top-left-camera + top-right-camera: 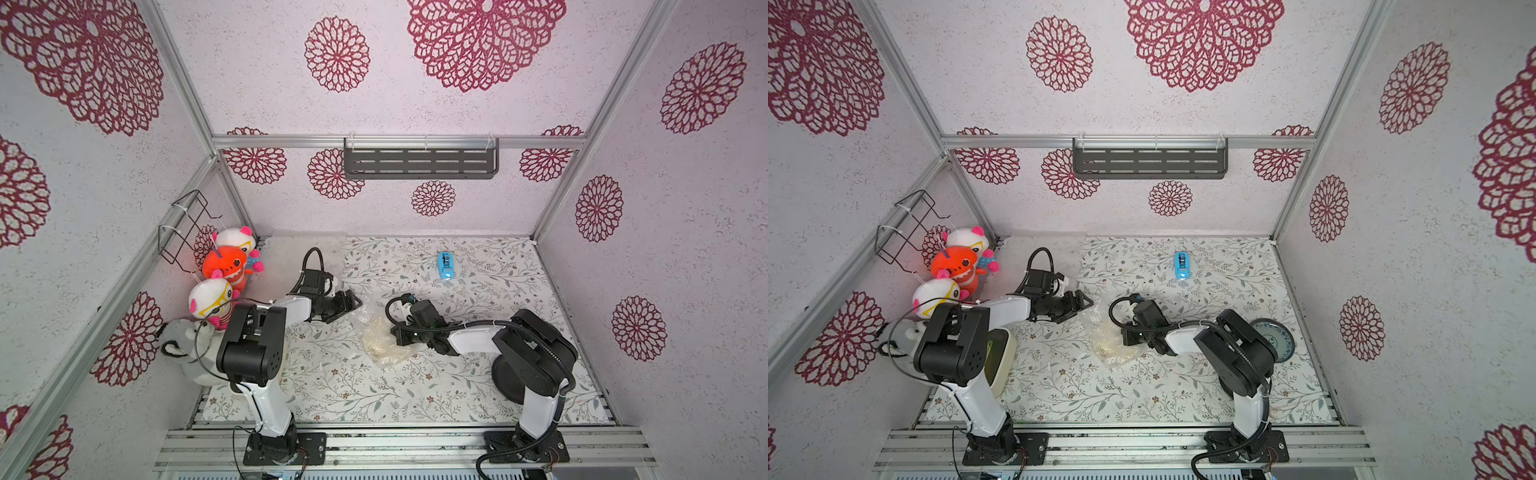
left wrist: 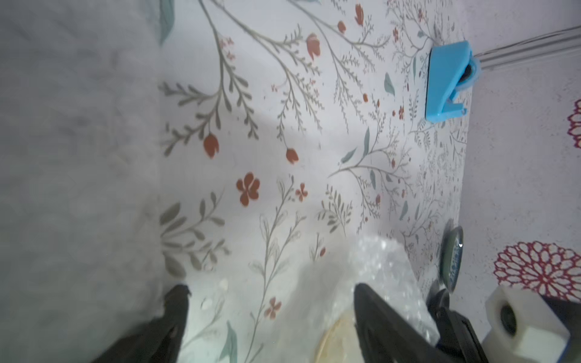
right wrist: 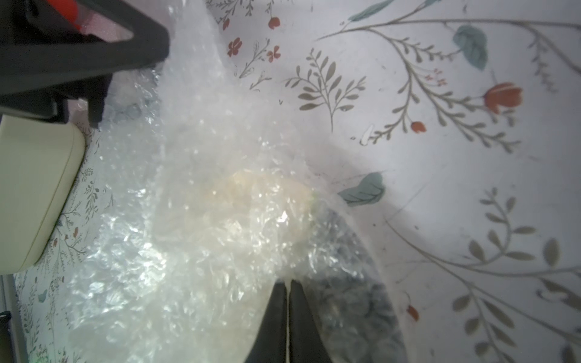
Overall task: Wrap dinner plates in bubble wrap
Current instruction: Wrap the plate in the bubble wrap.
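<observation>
A cream plate lies mid-table inside crumpled bubble wrap; the wrap covers it in the right wrist view. My right gripper is shut on a fold of that wrap at the bundle's right edge. My left gripper hovers open at the bundle's far-left corner; its fingers stand wide apart with nothing between them. A black plate lies partly hidden under the right arm. The blue-grey plate sits near the right wall.
A blue tape dispenser stands toward the back. More bubble wrap sheets lie in the back left corner. A cream container with a green inside sits under the left arm, beside plush toys at the left wall.
</observation>
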`<action>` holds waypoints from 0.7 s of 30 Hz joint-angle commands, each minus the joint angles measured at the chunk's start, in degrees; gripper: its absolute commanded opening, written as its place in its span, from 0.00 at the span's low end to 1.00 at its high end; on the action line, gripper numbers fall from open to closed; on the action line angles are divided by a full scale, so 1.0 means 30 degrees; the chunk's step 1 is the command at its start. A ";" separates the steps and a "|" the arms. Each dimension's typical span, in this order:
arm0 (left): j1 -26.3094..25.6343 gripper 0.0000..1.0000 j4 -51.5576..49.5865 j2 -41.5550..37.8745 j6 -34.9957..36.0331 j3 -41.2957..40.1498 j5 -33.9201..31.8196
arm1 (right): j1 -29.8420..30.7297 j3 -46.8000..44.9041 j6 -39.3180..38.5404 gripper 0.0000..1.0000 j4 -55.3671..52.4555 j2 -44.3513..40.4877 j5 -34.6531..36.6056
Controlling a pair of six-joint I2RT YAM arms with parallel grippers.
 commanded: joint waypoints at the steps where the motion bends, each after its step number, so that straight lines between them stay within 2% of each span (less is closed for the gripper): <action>1: -0.0054 0.68 0.1126 0.0769 0.1554 0.1026 0.2379 | 0.0378 -0.0596 -0.0187 0.08 -0.2562 -0.0148 0.0279; 3: -0.0054 0.50 0.1262 0.0763 0.1885 0.1448 0.2699 | 0.0403 -0.0654 -0.0193 0.09 -0.2504 -0.0254 0.0220; 5: -0.0148 0.29 0.1299 0.0461 0.2111 0.1614 0.3290 | 0.0429 -0.0767 -0.0136 0.08 -0.2435 -0.0338 0.0147; 8: -0.0842 0.00 0.1110 -0.0880 0.2316 0.0946 0.3323 | 0.0416 -0.0728 0.0218 0.08 -0.2702 -0.0454 0.0103; 11: -0.2375 0.00 0.1089 -0.3033 0.2050 -0.0556 0.2574 | 0.0418 -0.0529 0.0909 0.08 -0.3280 -0.0526 0.0263; 14: -0.4740 0.01 0.0549 -0.4804 0.1729 -0.1929 0.0140 | 0.0396 0.0186 0.2499 0.07 -0.4909 -0.0301 0.1089; 17: -0.7349 0.07 0.0230 -0.5682 0.1640 -0.3044 -0.2376 | 0.0396 0.0020 0.4533 0.06 -0.4638 -0.0272 0.1002; 21: -1.0043 0.07 0.1549 -0.5794 0.1326 -0.4808 -0.4053 | 0.0383 -0.0656 0.6613 0.07 -0.3849 -0.0408 0.1213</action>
